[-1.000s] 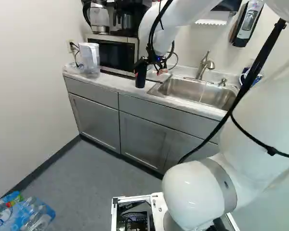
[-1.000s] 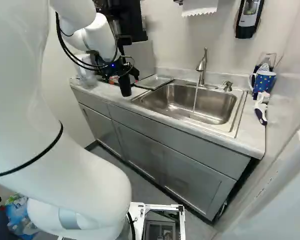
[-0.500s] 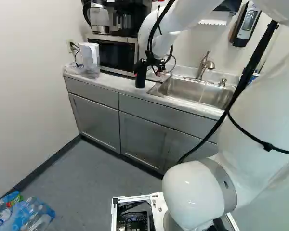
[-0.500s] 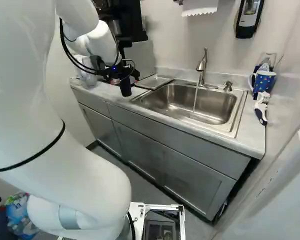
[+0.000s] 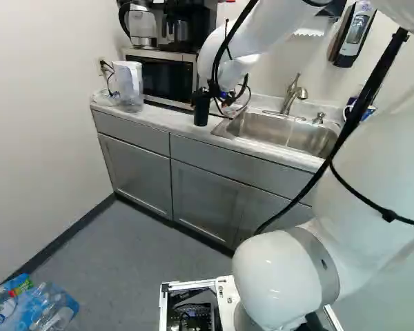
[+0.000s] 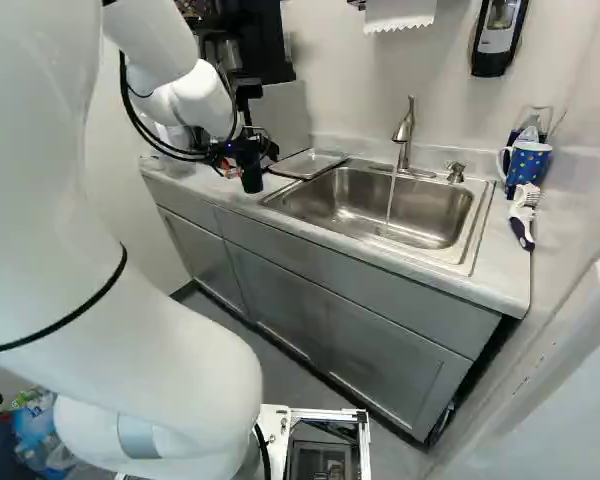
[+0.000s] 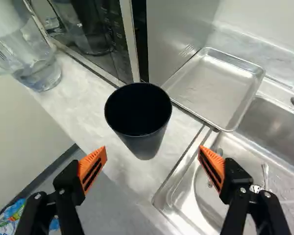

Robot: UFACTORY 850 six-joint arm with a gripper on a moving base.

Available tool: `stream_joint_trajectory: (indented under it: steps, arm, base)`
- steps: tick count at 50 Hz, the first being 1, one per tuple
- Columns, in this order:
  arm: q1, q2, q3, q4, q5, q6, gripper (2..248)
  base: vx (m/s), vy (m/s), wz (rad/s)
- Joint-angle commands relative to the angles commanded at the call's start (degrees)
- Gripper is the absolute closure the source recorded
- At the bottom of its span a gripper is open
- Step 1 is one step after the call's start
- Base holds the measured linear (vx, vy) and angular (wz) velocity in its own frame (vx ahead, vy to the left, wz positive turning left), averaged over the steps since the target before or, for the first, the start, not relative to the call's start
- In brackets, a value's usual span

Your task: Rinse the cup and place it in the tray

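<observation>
Over the counter, at the upper middle of the left base view, my gripper [image 5: 221, 96] is close behind the black cup [image 5: 201, 112]. In the wrist view the gripper [image 7: 152, 151] stands open, its orange-padded fingers wide apart. The cup [image 7: 139, 120] is upright on the counter, ahead of the gap between them, with its mouth facing the camera and neither finger touching it. Beside the microwave, reaching to the sink's edge, lies the flat metal tray [image 7: 215, 85], with nothing on it. Water runs from the faucet [image 6: 405, 135] into the sink [image 6: 365, 232].
The microwave [image 5: 159, 77] stands close behind the cup, with a clear pitcher [image 5: 128, 83] at its far side. Past the sink are a blue patterned mug [image 6: 527, 162] and a brush [image 6: 522, 220]. The counter's front edge runs near the cup.
My wrist and gripper have moved only slightly near the cup. The cup, tray and base have kept their places.
</observation>
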Motion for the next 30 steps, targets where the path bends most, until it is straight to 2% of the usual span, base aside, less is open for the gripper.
stream_joint_trajectory:
  steps: [30]
  arm:
    - [0.4,2.0,5.8,0.0,12.4,0.0,3]
  base:
    - [0.0,0.0,0.0]
